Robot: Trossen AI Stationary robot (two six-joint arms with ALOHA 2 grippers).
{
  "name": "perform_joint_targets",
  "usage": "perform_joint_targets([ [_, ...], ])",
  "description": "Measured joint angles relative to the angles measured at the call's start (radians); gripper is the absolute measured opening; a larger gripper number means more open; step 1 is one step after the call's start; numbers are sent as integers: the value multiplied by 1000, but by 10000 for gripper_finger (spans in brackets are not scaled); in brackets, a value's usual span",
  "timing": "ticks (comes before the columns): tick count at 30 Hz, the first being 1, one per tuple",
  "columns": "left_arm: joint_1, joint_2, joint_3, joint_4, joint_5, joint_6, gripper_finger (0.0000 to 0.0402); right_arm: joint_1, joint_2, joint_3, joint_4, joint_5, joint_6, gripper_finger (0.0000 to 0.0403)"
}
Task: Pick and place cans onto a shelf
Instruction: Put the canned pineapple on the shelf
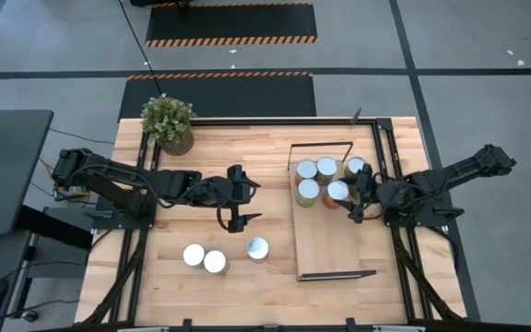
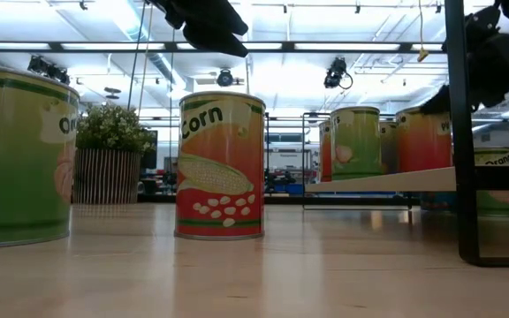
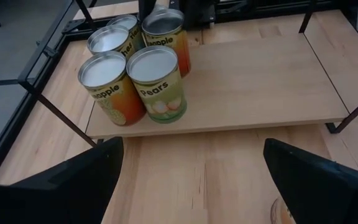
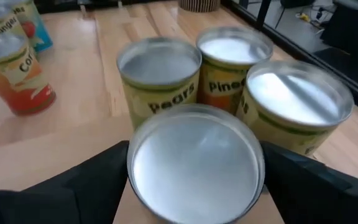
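Several cans stand upright in a cluster on the shelf's far end; the one nearest the right arm sits between the fingers of my right gripper, which is open and reaches in from the table's right. Beyond it stand a "Pears" can and two more. Three cans stand on the tabletop left of the shelf; one is a corn can. My left gripper hovers open above the table, left of the shelf, with nothing between its fingers. My right gripper's fingers flank the nearest can's wall just below its rim, one on each side, coming level from the table's right and slanting down. I cannot tell whether they touch it. The can stands upright on the shelf board.
A potted plant stands at the table's far left corner. The shelf's black frame ends rise at both short ends. The near half of the shelf board is bare wood.
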Motion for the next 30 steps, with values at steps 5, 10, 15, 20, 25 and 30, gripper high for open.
perform_joint_targets([
  [5,0,0,0,0,0,0,393,0,0,36,-5,0,-42,354],
  [10,3,0,0,-1,51,-16,393,0,17,71,-5,0,-58,354],
  [15,5,52,2,43,44,-51,393,0,93,109,27,-1,-63,354],
  [20,6,151,2,142,-58,-29,393,0,185,150,48,-3,-102,354],
  [25,22,215,2,207,-43,-25,393,14,272,207,12,-6,-99,354],
  [30,37,221,1,208,-16,-25,393,63,372,333,-172,7,-57,354],
])
